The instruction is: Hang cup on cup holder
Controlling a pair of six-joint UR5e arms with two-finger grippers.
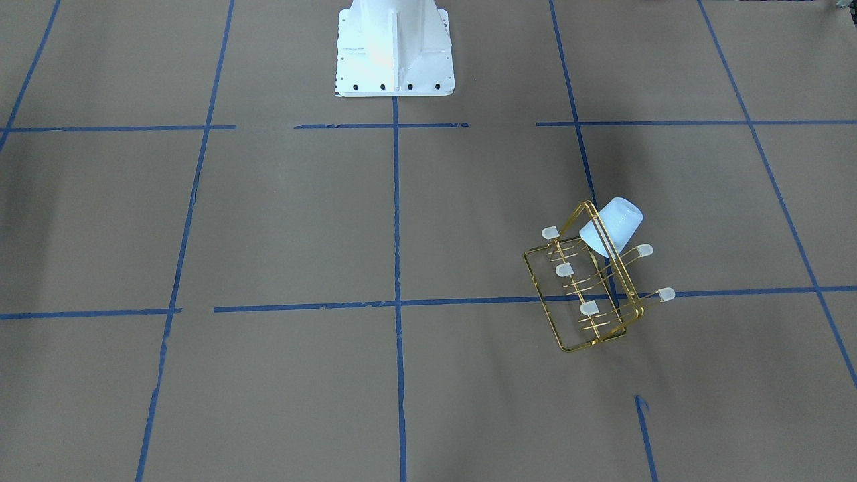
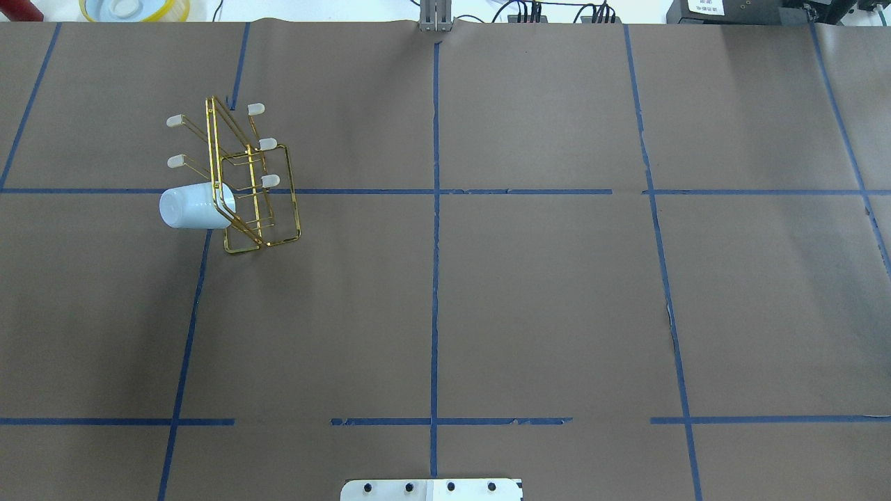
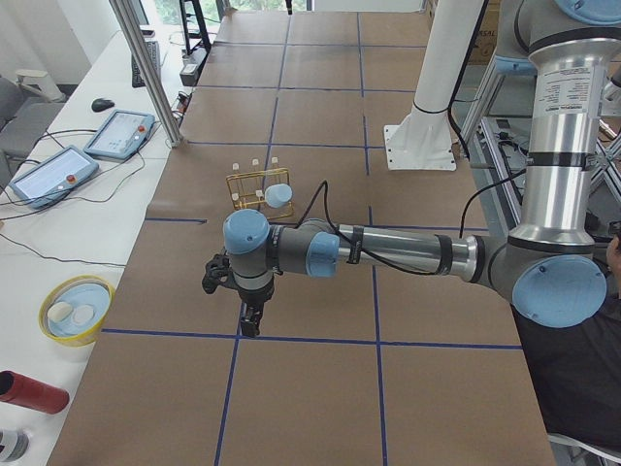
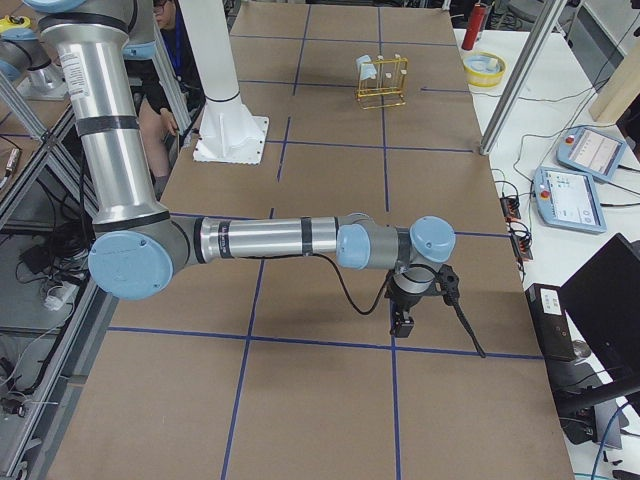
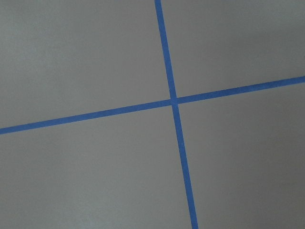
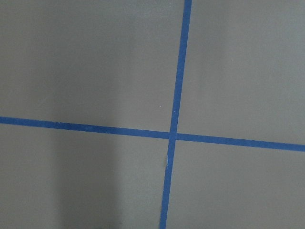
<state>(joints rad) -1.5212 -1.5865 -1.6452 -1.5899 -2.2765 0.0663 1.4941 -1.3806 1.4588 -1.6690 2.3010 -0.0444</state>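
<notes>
The brown paper-covered surface [image 2: 529, 306] fills the room in front of me, marked into big squares by blue tape [image 2: 435, 278]. Two arms reach out over it. The left arm [image 3: 408, 252] stretches across its own end of the surface, and the right arm [image 4: 270, 238] does the same at the opposite end, each with its wrist bent downward. Between them, at the robot's edge, stands a white pedestal [image 1: 395, 50], bolted down.

The gold wire cup holder [image 1: 589, 284] stands on the robot's left half of the surface, out toward the far side from the pedestal, its base straddling a tape line and turned at an angle to the grid.

The left claw [image 3: 250, 318] hangs pointing down some way above the surface, well apart from the cup holder. From the side I cannot tell whether it is wide or narrow. The right claw [image 4: 403, 322] hangs the same way at the other end, and I cannot tell its spread either. Both wrist cameras see only brown paper and a tape crossing.

The pale blue cup [image 1: 612, 226] sits on the cup holder, at the end nearest the pedestal. It is tilted, mouth against the gold frame and closed end pointing outward, clear of the surface. Five white caps [image 1: 564, 270] show bare on the other prongs
</notes>
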